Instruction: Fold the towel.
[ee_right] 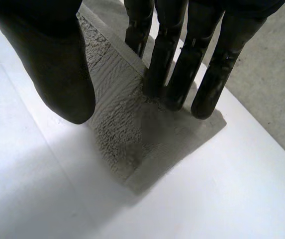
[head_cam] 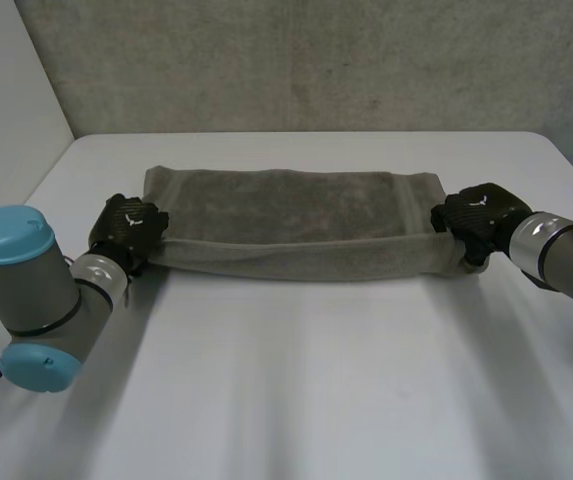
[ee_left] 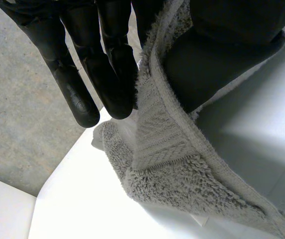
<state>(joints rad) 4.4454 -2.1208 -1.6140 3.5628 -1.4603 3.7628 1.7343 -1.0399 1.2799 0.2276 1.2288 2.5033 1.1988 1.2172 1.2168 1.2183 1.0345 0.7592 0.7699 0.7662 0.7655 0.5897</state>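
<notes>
Across the far half of the counter [head_cam: 296, 380] the towel [head_cam: 286, 215] lies lengthwise, its near edge pinched up at each end between thumb and fingers [ee_left: 77, 94] of the left hand [head_cam: 126, 232] and the right hand [head_cam: 478, 222]. The first fold is judged under way; both corners must next be carried evenly to the far edge. Full span is given by the head view, each pinch by the wrist views.

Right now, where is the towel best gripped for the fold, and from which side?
At its two near corners, each hand coming in from its own short end. The towel spans from left hand to right hand, so end pinches should keep the near edge taut; both hands pinch there now.
</notes>
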